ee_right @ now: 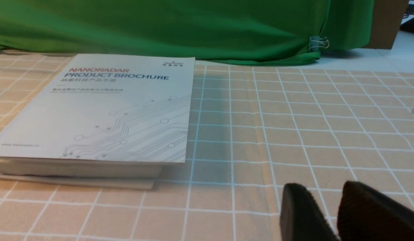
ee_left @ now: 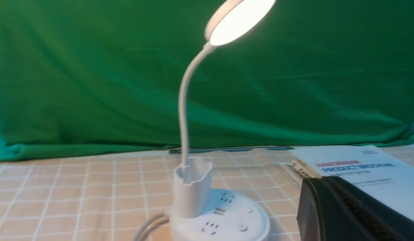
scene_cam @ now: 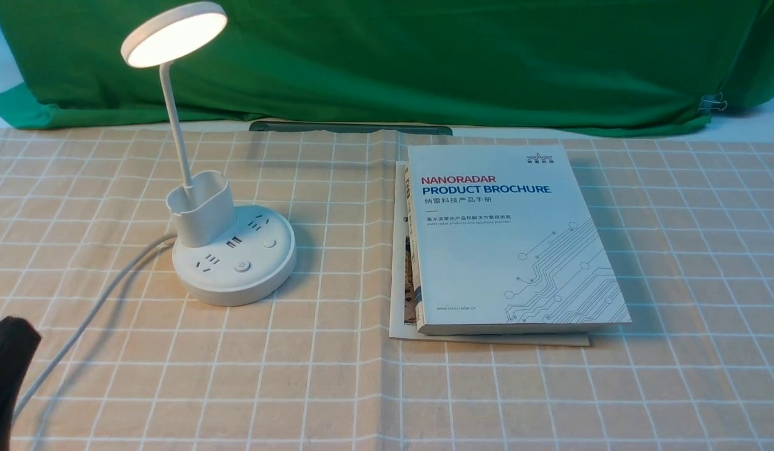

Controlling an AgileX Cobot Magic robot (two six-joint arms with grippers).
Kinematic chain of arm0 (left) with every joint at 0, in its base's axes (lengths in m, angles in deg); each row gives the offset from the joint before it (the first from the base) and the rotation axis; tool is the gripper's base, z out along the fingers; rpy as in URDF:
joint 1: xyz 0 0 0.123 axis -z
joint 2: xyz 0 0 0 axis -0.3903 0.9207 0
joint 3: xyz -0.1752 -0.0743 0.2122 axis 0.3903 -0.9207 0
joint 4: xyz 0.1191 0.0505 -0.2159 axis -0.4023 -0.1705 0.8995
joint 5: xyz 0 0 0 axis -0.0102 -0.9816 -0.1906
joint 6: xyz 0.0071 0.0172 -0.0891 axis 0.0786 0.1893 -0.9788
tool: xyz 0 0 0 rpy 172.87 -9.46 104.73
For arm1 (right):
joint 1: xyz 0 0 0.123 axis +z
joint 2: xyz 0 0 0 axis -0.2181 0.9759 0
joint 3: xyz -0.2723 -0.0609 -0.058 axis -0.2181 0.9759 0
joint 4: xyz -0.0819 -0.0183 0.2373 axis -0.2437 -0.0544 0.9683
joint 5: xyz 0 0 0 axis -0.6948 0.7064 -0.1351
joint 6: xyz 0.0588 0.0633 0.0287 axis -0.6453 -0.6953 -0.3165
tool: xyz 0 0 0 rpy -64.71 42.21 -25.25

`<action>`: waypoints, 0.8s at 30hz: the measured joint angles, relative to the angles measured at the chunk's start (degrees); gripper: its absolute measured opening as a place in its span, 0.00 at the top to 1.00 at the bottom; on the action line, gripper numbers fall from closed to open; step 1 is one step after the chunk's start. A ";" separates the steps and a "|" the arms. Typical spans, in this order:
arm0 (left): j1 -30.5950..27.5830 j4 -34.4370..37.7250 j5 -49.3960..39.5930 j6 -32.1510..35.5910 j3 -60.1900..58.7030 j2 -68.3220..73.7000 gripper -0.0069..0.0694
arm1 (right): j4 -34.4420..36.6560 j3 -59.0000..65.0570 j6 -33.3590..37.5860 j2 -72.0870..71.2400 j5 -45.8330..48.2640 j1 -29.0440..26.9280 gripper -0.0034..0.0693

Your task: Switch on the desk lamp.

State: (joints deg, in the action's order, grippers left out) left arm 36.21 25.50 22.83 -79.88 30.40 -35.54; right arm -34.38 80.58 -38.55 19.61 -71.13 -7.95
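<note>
Well, the biggest thing I see is the checked cloth that covers the table, with a green sheet hung up behind it. Next in size is the book, flat in the middle of the cloth on top of some thin papers. Then comes the lamp. It stands on my left side, left of the book and apart from it. My left pincer is raised at the near left corner, and the lamp is ahead of it and a bit to the right, well apart. My right pincer is to the right of the book, so my left arm is much nearer to the lamp. The lamp stands straight up: a round base, a cup on it, then a thin neck that goes up and bends at the top to a flat round head. The head is glowing bright, so I think the lamp is already on and my job looks done. Small buttons sit on the top of the base, facing up. A white cord runs from the base toward my left pincer. My left pincer is shut. My right pincer is open a little, and it holds nothing.
</note>
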 joint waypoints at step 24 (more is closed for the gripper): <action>-5.63 0.36 -16.47 -1.07 -1.95 -4.92 0.91 | 0.00 0.00 0.00 -0.08 0.00 0.00 0.62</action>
State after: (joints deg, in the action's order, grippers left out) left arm 30.58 25.87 6.36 -80.95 28.45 -40.46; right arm -34.38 80.58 -38.55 19.54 -71.13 -7.95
